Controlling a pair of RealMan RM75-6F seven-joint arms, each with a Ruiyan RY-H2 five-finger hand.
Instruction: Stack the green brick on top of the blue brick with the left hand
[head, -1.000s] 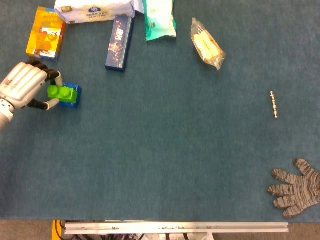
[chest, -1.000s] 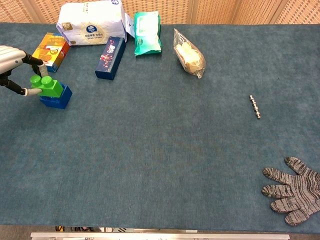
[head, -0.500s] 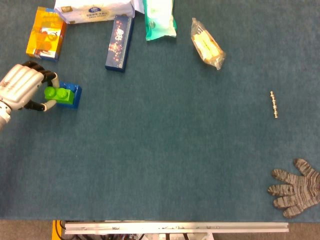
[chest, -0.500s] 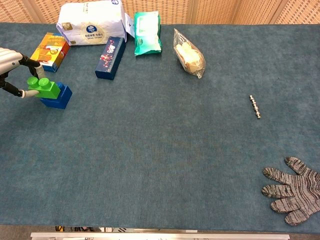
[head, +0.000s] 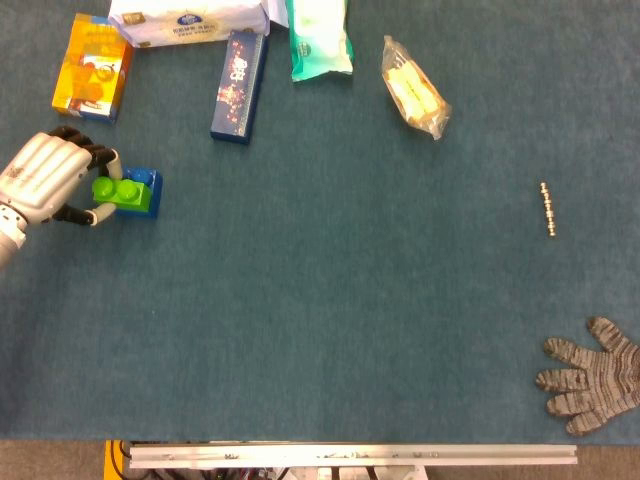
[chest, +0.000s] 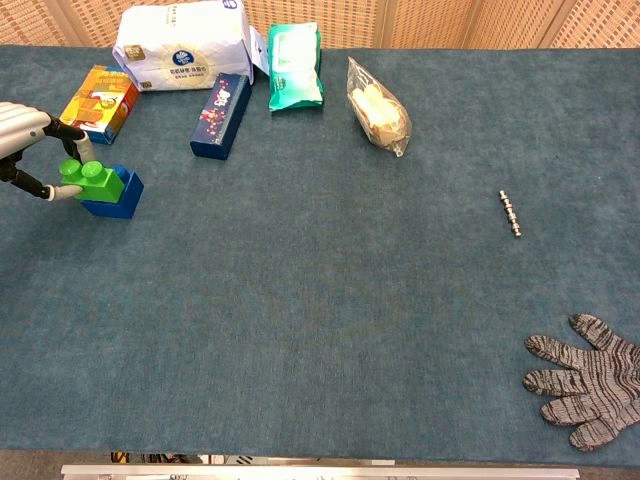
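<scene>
The green brick (head: 121, 191) (chest: 93, 181) sits on top of the blue brick (head: 146, 191) (chest: 118, 195) at the far left of the table, overhanging its left side. My left hand (head: 42, 179) (chest: 22, 135) pinches the green brick from the left, with fingertips above and below it. In the chest view only part of the hand shows at the left edge. My right hand appears in neither view.
An orange box (head: 92, 66), a white tissue pack (head: 190, 22), a dark blue box (head: 238, 85), a green packet (head: 320, 40) and a snack bag (head: 415, 88) line the far edge. A small metal rod (head: 547, 209) and a grey glove (head: 592, 377) lie at the right.
The left hand has shifted the green brick slightly left and toward the near edge, then lowered it onto the blue brick, still holding it.
</scene>
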